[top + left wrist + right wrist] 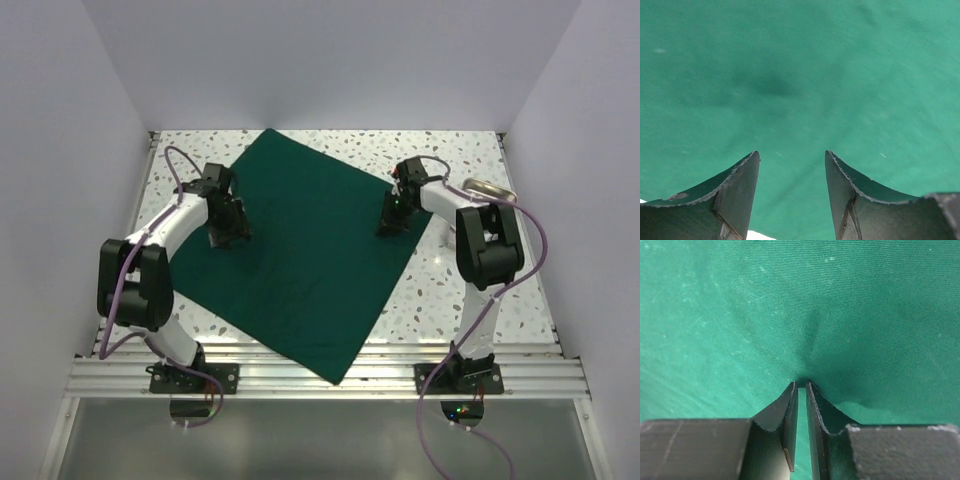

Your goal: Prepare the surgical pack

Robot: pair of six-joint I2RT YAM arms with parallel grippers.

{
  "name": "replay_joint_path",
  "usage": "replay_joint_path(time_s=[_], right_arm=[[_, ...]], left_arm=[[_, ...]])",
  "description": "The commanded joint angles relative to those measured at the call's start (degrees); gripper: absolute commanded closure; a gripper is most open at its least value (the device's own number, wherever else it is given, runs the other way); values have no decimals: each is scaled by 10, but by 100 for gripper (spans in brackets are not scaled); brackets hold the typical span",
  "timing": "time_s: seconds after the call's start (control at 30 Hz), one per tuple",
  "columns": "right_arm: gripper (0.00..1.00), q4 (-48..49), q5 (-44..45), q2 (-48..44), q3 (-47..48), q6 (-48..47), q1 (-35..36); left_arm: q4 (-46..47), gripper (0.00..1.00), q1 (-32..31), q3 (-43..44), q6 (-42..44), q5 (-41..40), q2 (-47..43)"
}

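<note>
The surgical pack is a dark green cloth drape [300, 250] spread flat as a broad diamond-shaped sheet on the speckled table. My left gripper [228, 232] is over the sheet's left part, near its left edge. In the left wrist view it [792, 155] is open, with only green cloth [800, 75] between and beyond the fingers. My right gripper [390, 225] is at the sheet's right side. In the right wrist view its jaws [801, 384] are nearly closed on a pinch of the cloth [840, 330], and wrinkles converge at the tips.
A shiny steel tray [487, 190] lies at the back right, partly hidden behind the right arm. The drape's near corner [335, 375] hangs over the table's front rail. White walls close in the table on three sides.
</note>
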Motion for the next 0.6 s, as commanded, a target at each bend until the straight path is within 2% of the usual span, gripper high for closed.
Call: replay_joint_path(time_s=[0.0,0.27,0.4,0.43,0.57], right_arm=[[82,-53,103,-18,-65,4,-40],[78,-63,119,-48,-86,-20,-78],[76,-70,106,-48,-64,-42,-89],[75,-68,99,-48,-61,-45,-88],[73,-51,55,-62,-55,-42,-86]], left_arm=[[-14,42,1,30,-5,-22,37],[-26,43,24,57,-3,-100,106],[-8,46,79,47,-4,-111,108],[-3,47,111,43,-4,-109,108],[17,58,172,34,-2,-98,124]])
